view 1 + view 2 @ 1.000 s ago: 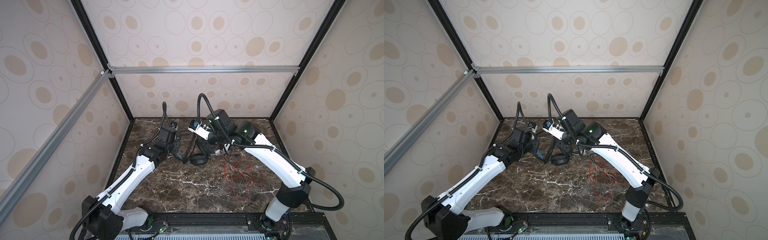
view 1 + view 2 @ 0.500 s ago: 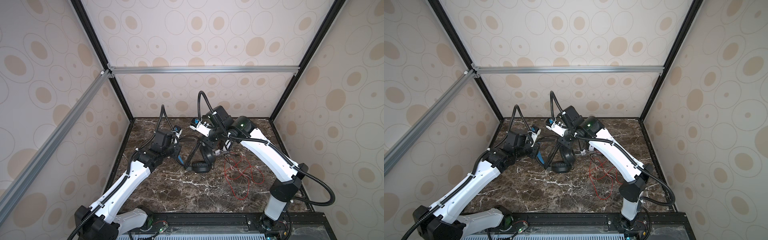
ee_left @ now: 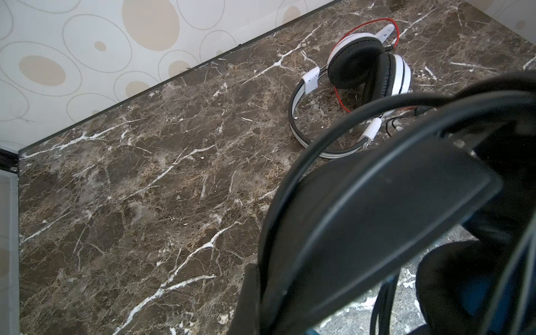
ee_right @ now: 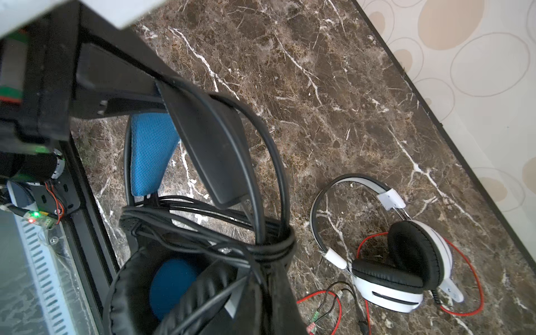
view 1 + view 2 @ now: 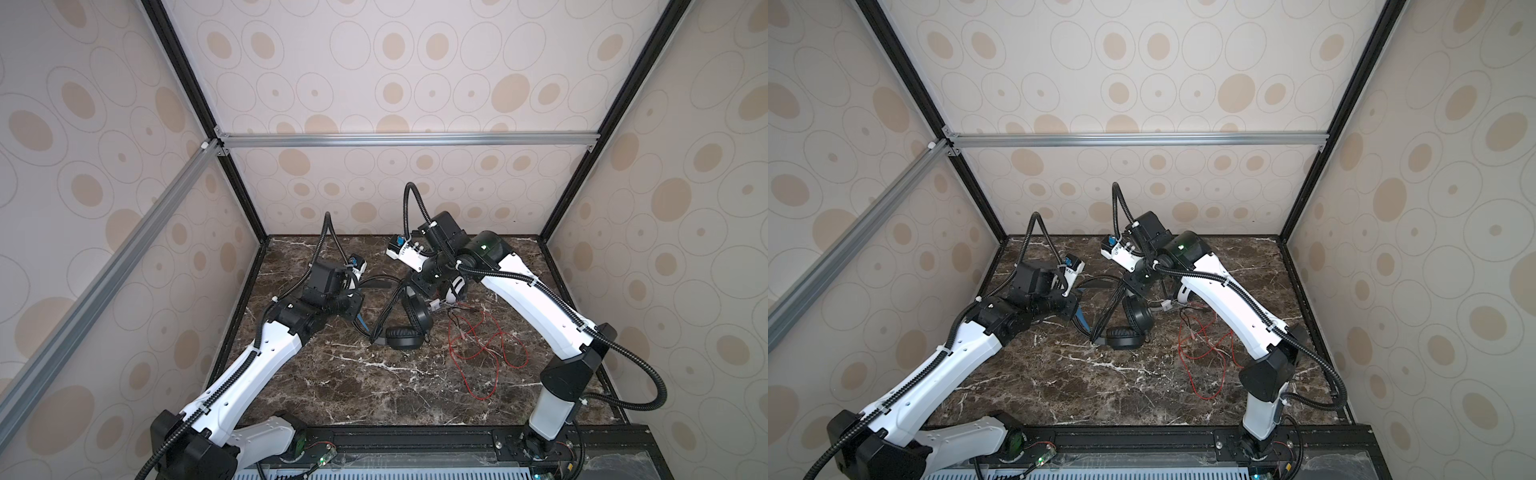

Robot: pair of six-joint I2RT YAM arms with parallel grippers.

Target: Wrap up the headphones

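Observation:
The black headphones (image 5: 409,318) (image 5: 1137,319) hang between my two grippers at the back middle of the marble table. The black cord (image 4: 232,240) is wound in several turns across them above an earcup (image 4: 174,284). My left gripper (image 5: 356,308) (image 3: 261,293) is shut on the black headband (image 3: 377,203), whose blue inner band (image 4: 150,150) shows in the right wrist view. My right gripper (image 5: 419,287) (image 4: 272,278) is shut on the black cord at the bundle. The white headphones (image 5: 455,289) (image 4: 406,261) lie behind it, and their red cord (image 5: 478,345) lies loose.
The red cord (image 5: 1204,345) sprawls over the table's right middle, with small plugs (image 4: 314,317) at its end. Patterned walls enclose the table on three sides. Bare marble (image 5: 374,395) lies toward the front rail.
Both grippers have carried the black headphones slightly toward the front. The lower earcup has sunk nearer the table. The white headphones and red cord lie as before.

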